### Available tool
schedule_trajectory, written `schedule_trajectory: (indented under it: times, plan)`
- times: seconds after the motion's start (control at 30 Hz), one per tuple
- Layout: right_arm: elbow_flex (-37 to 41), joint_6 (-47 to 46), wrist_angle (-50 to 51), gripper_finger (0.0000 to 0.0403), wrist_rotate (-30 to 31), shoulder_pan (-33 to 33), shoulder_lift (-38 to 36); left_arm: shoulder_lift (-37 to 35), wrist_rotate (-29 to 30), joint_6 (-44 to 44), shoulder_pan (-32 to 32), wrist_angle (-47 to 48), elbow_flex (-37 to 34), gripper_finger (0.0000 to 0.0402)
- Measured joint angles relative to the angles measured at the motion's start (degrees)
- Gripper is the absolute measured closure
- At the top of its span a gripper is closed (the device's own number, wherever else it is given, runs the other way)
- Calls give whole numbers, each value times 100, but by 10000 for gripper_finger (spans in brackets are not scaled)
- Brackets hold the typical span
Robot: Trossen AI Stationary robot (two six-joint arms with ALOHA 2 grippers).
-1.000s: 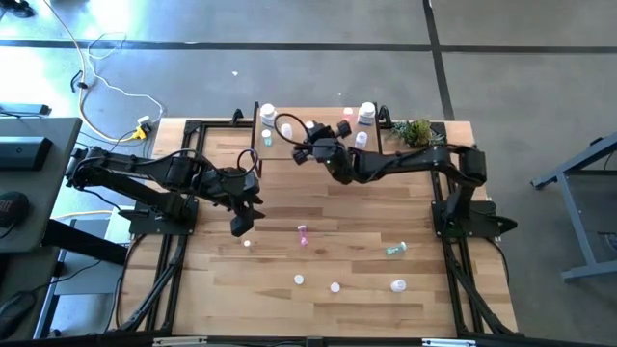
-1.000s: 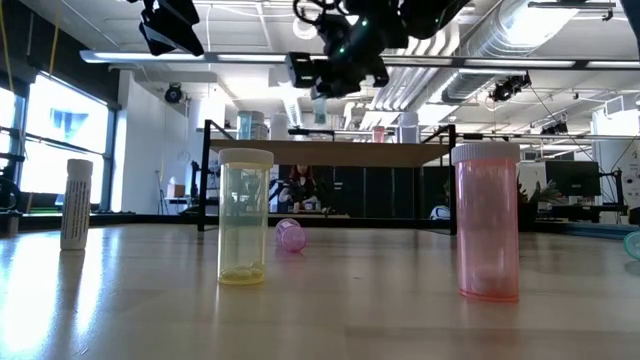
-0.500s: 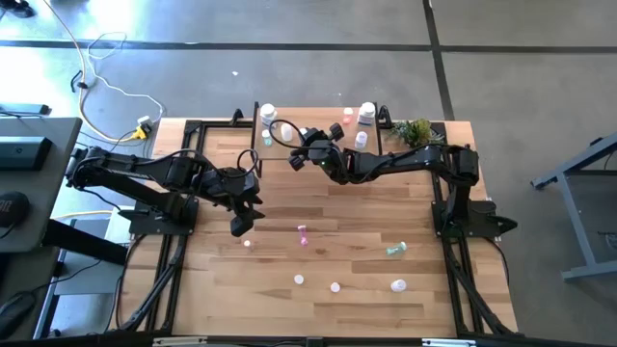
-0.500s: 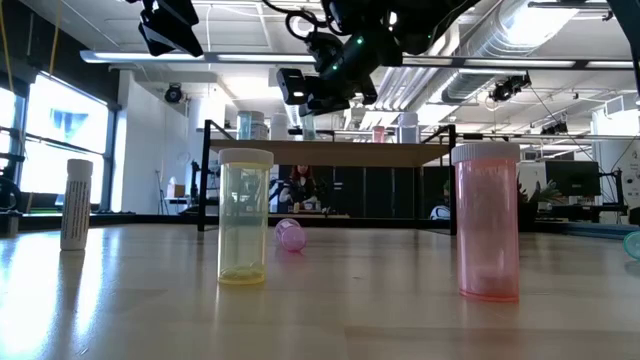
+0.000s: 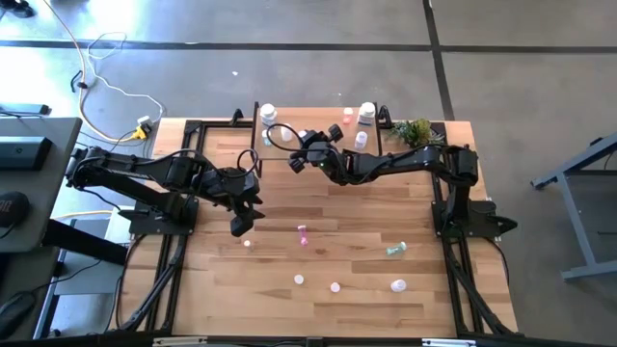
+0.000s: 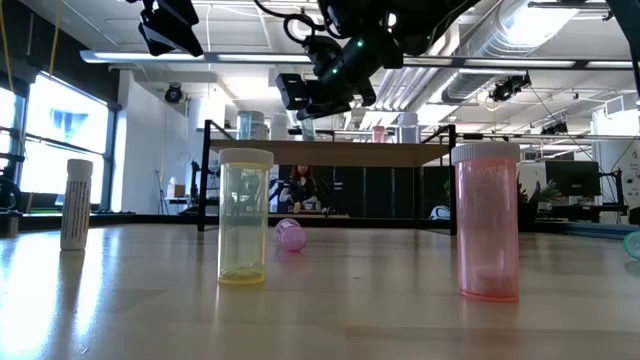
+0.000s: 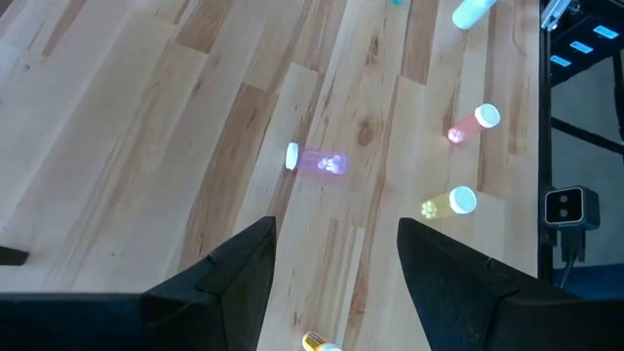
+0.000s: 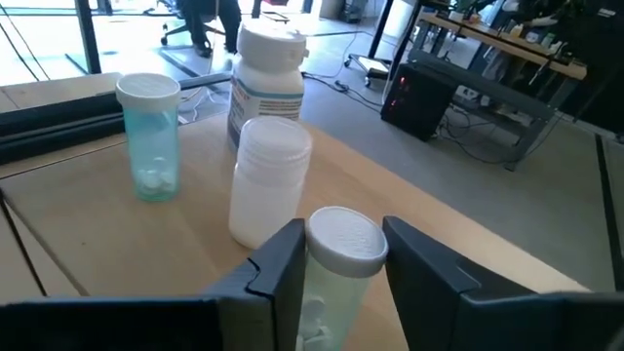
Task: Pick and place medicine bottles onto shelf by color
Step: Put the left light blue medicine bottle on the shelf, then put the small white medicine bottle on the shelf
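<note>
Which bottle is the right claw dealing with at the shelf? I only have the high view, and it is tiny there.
Observer: In the right wrist view, a clear bottle with a white cap stands upright at the right claw, over the shelf.
Operator: What is near it on the board?
Observer: Just beyond it is a white bottle, then a wider white labelled jar and a blue-tinted bottle, all upright.
Operator: And the left claw?
Observer: The left wrist view shows the left claw open and empty above the table, with a pink bottle lying on its side beyond it.
</note>
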State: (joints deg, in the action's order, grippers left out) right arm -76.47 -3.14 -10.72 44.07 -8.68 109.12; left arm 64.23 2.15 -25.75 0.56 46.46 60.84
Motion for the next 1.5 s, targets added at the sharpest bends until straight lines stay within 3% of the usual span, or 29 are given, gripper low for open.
schedule_trajectory:
  times: [0.5,1.27,1.5]
  plan:
    - [2,-92,26,239,234,98,2,0,0,2,0,0,0,198]
    - [2,-85,-311,237,233,179,-93,0,-2,192,0,0,0,198]
    - [2,123,-349,237,232,280,-430,0,-2,171,2,22,0,198]
